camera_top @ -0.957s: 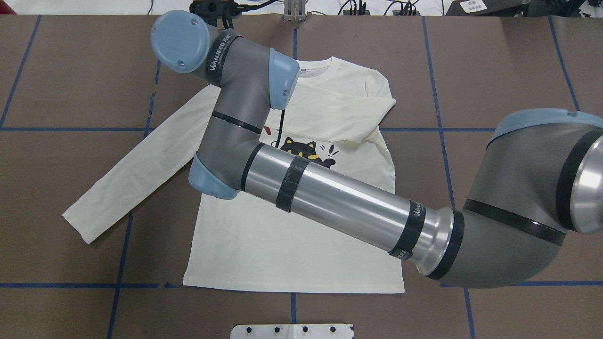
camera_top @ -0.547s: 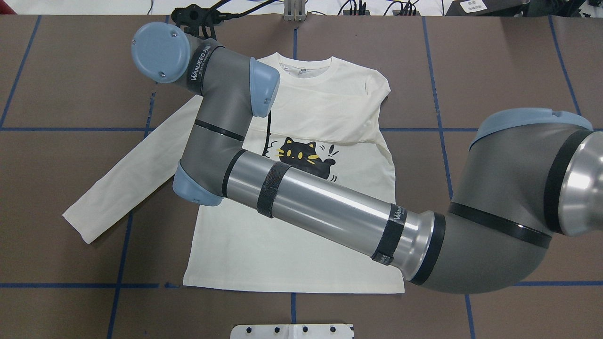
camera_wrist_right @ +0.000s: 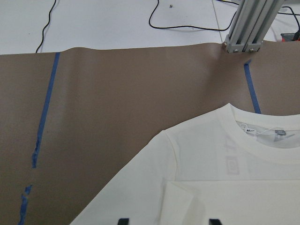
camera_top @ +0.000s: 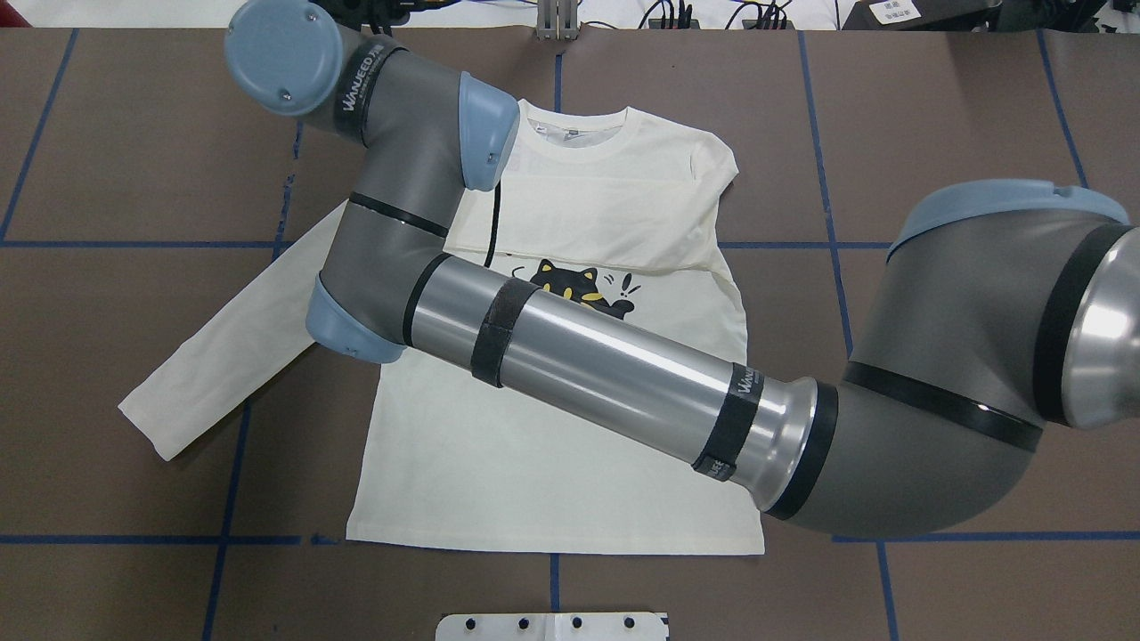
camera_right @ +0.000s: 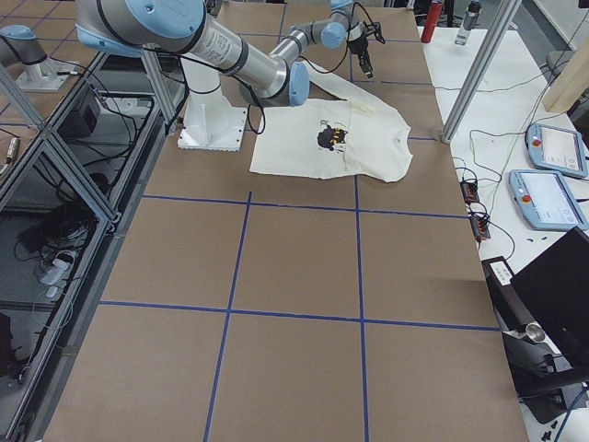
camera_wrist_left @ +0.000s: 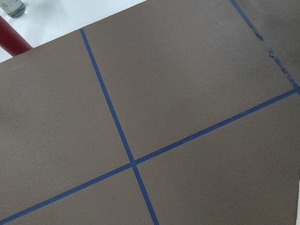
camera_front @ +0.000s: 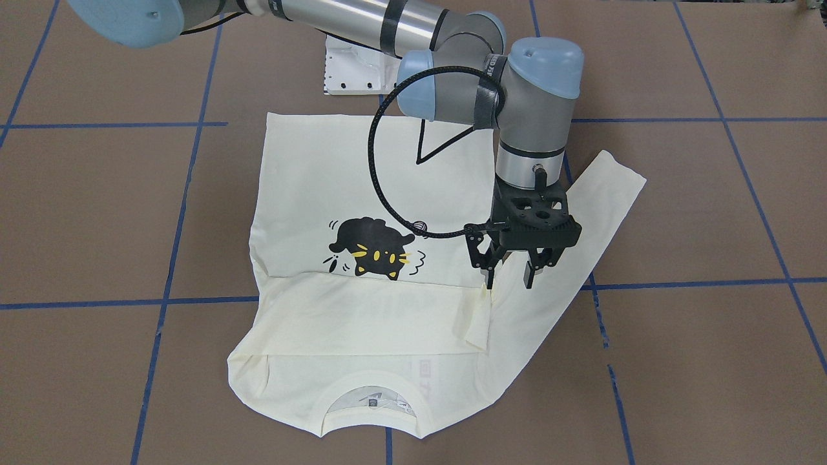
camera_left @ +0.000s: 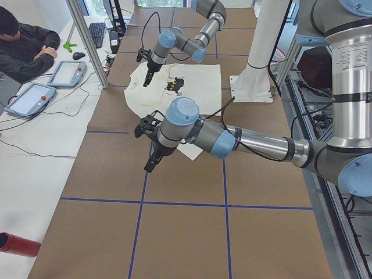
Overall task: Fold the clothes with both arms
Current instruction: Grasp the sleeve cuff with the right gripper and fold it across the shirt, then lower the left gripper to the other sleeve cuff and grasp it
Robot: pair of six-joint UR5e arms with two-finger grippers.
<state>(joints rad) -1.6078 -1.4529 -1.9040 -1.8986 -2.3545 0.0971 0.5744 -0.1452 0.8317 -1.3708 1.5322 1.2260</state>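
The cream-white shirt (camera_top: 552,463) lies flat, print up, with the black cat (camera_front: 371,252) showing. One sleeve is folded across the chest (camera_front: 368,316). The other sleeve (camera_top: 232,347) stretches out over the table. My right arm (camera_top: 606,356) reaches across the shirt. Its gripper (camera_front: 509,279) hangs open well above the shoulder, between the folded cuff and the stretched sleeve, holding nothing. In the right wrist view the fingertips (camera_wrist_right: 123,221) stand apart over the cloth near the collar (camera_wrist_right: 262,136). My left gripper (camera_left: 150,165) hovers over bare table, away from the shirt; I cannot tell its state.
The brown table (camera_top: 935,133) carries blue tape lines. A white base plate (camera_top: 552,626) sits at the near edge. An aluminium post (camera_wrist_right: 246,28) stands beyond the collar. A person (camera_left: 23,46) sits by tablets (camera_left: 29,99) past the far edge. A red cylinder (camera_left: 17,244) lies there.
My right arm's wrist has swung left across the shirt toward the stretched-out sleeve. The folded sleeve has settled flatter on the chest.
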